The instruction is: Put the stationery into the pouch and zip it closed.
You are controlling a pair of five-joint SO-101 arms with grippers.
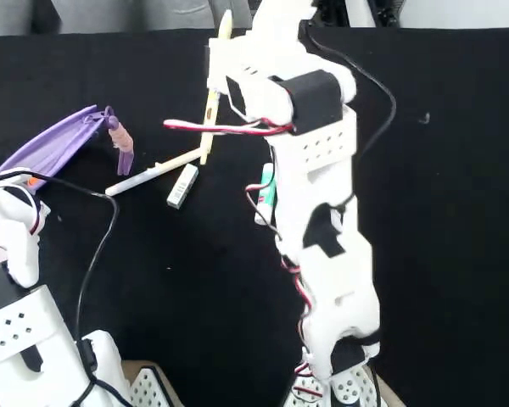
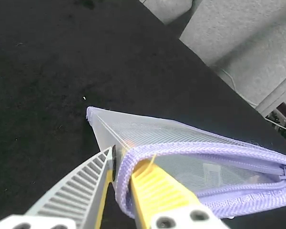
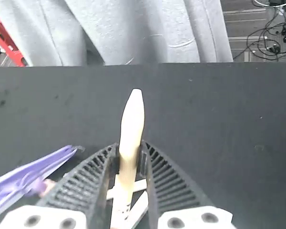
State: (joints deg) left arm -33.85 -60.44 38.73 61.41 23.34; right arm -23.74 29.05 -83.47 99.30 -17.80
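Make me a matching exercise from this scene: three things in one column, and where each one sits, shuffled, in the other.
Things:
1. purple pouch
2. cream pen
3. white pen

Places:
A. lying flat on the black table
B. clamped in the right gripper
C. pinched at its edge by the left gripper

Pairs: 1-C, 2-B, 3-A

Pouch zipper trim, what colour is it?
The zipper trim is purple; the left wrist view shows it best.
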